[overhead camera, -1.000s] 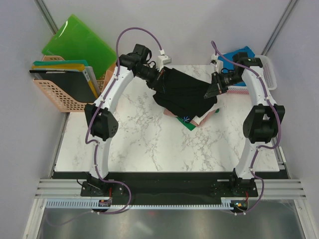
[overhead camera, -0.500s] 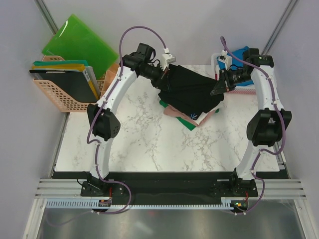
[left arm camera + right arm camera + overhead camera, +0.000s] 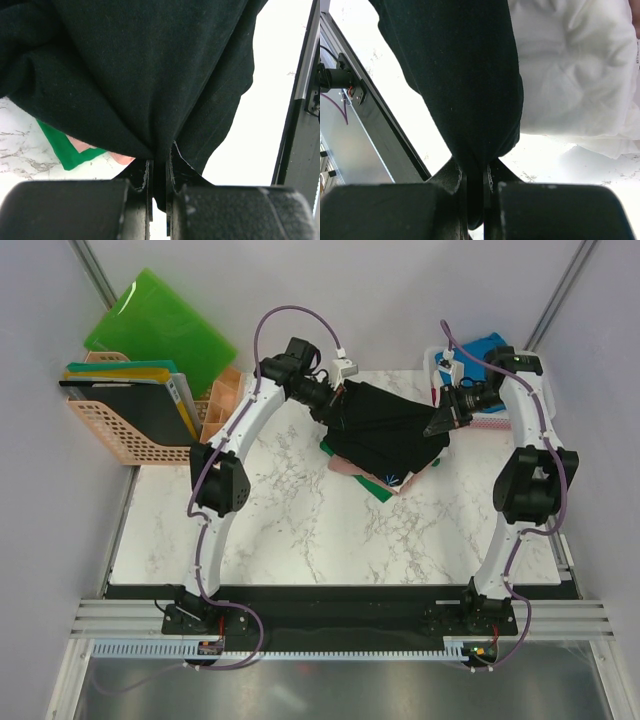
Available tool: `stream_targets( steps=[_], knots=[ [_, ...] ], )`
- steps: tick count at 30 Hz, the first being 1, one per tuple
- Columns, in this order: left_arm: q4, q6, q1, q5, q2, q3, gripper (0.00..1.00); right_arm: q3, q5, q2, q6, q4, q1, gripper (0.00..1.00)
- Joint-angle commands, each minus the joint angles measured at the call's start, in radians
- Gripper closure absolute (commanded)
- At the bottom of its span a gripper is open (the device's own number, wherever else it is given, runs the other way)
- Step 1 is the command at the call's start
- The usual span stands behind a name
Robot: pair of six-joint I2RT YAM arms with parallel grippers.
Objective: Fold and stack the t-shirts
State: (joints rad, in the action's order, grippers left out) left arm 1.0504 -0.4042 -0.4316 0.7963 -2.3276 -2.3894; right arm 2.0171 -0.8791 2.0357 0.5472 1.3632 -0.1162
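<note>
Jaws narrow on both sides, each nipping a fold of black cloth with only a slit between the fingers.

Left gripper (image 3: 337, 404) (image 3: 159, 167): clamps the black t-shirt (image 3: 385, 430) (image 3: 140, 75) (image 3: 465, 75) at its far-left edge. Right gripper (image 3: 438, 422) (image 3: 482, 177): clamps the same shirt at its right edge.

Spans between the two grippers over the far middle of the marble table (image 3: 270, 530), creased and sagging. Covers most of a small pile: pink t-shirt (image 3: 343, 467) (image 3: 85, 146) and green t-shirt (image 3: 379, 488) (image 3: 62, 147) peek out at the near edge, flat on the table.

Right wrist view: white cloth (image 3: 575, 75) beside the black fold; cannot tell what it rests on.

Blue t-shirt (image 3: 482, 346) in the white basket (image 3: 541, 380) at far right, apart from the pile. Orange basket (image 3: 105, 435) and green boards (image 3: 160, 325) at far left.
</note>
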Motion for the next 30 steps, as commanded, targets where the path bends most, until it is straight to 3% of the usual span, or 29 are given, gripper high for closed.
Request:
stream_targets(
  steps=[1, 10, 19, 30],
  knots=[
    [0.037, -0.007, 0.039, -0.075, -0.036, -0.005, 0.98, -0.017, 0.052, -0.002, 0.025, -0.053, -0.062, 1.00],
    [0.008, -0.013, 0.039, -0.051, -0.128, 0.004, 0.98, -0.031, 0.103, 0.061, -0.019, -0.137, -0.069, 1.00],
    [-0.012, -0.048, 0.039, -0.095, -0.108, 0.025, 0.98, 0.014, 0.146, 0.144, -0.138, -0.311, -0.069, 1.00],
    [-0.035, -0.051, 0.039, -0.154, -0.082, 0.036, 0.98, -0.047, 0.284, 0.078, -0.225, -0.493, -0.066, 1.00]
  ],
)
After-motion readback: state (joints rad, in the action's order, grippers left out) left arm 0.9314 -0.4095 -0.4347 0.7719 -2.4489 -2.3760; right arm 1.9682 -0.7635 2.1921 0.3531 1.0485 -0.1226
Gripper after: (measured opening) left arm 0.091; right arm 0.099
